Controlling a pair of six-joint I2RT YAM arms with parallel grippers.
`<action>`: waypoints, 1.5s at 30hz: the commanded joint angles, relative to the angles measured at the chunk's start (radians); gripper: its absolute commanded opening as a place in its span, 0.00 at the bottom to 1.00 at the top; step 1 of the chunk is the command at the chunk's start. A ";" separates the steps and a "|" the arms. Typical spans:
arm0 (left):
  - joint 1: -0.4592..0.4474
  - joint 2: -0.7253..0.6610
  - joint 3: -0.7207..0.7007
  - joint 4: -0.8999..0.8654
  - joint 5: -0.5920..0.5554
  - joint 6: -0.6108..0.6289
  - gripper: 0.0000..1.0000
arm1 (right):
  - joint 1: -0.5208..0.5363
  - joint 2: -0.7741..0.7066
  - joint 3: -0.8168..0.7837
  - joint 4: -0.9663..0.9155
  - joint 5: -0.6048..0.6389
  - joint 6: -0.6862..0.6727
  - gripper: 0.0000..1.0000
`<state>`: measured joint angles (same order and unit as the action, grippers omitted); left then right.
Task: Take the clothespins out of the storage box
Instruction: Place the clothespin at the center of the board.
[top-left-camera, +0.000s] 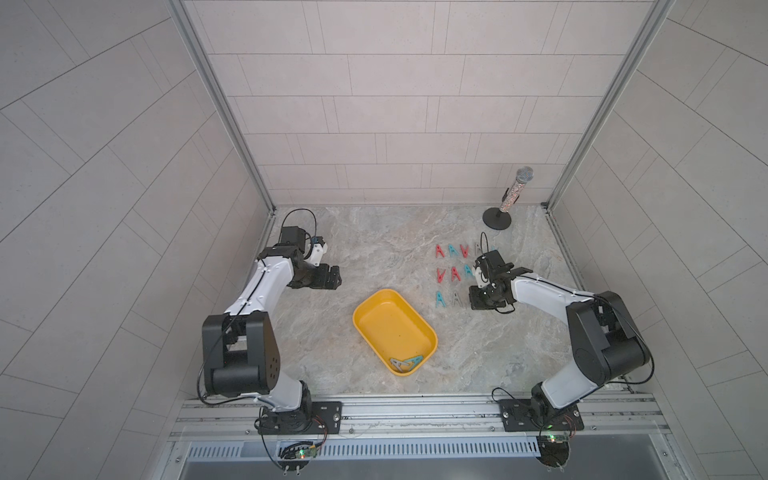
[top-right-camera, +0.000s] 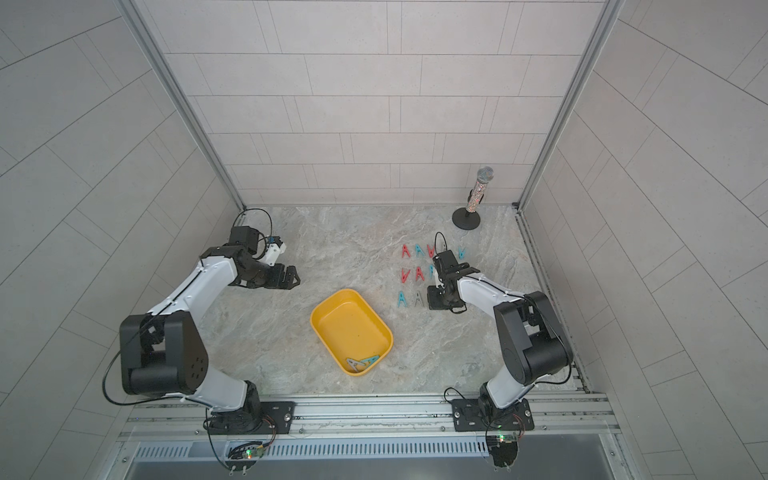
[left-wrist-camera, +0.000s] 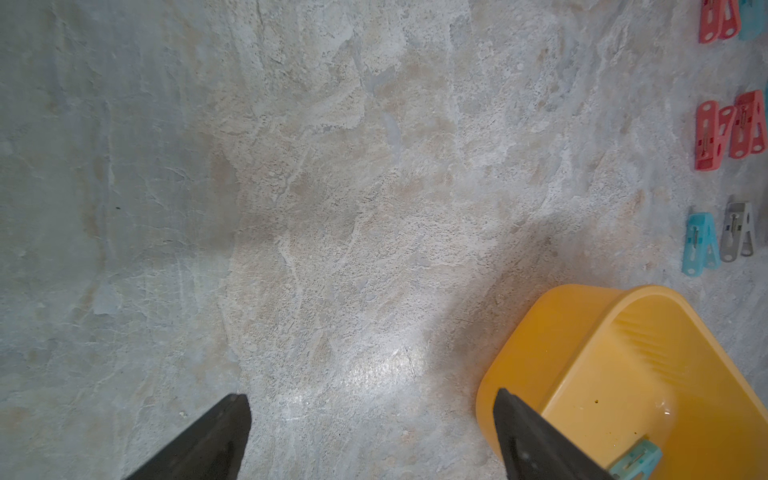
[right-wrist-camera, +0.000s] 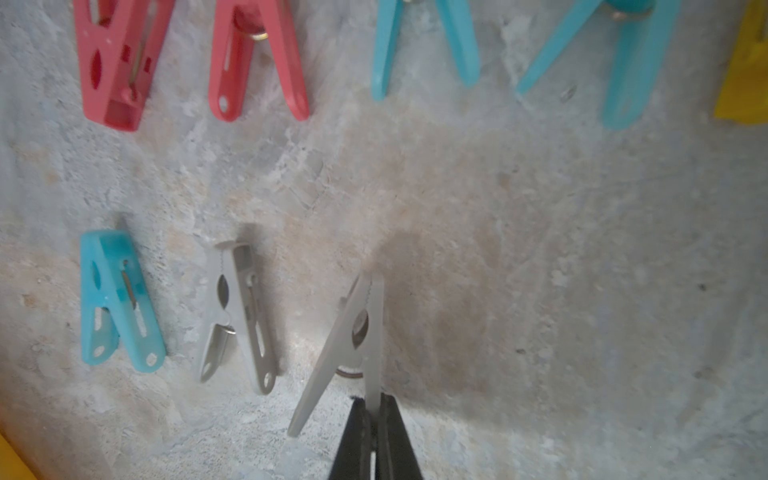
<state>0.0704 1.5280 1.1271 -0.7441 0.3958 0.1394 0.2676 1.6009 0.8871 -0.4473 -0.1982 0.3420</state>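
My right gripper (right-wrist-camera: 372, 409) is pinched tight on one thin leg of a small grey A-shaped plastic clothespin (right-wrist-camera: 353, 332) over the table. It's light, stiff and slippery, so a leg is a good hold. A few pegs (top-left-camera: 405, 362) lie in the shallow yellow plastic storage box (top-left-camera: 395, 328) — my left gripper (left-wrist-camera: 370, 397) hangs wide open.

Both the left arm (top-left-camera: 257, 286) and the right arm (top-left-camera: 544, 291) had white link shells, black joint housings and black tapered jaws. Black cables looped alongside. Black base plates (top-left-camera: 330, 411) bore screws; small boards (top-left-camera: 305, 453) nearby showed green lights, apparently LEDs.
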 joint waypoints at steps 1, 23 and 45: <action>-0.001 -0.017 0.022 -0.011 -0.008 0.006 0.99 | -0.001 0.016 0.016 -0.015 0.011 -0.009 0.01; 0.000 -0.019 0.020 -0.012 -0.004 0.009 0.99 | 0.028 -0.134 0.026 -0.083 0.046 0.008 0.30; -0.254 -0.044 0.057 -0.194 -0.037 0.304 0.97 | 0.210 -0.314 -0.009 0.073 -0.093 0.127 0.35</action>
<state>-0.1322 1.4944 1.1942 -0.8959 0.3820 0.3859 0.4759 1.2701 0.8955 -0.3958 -0.2924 0.4477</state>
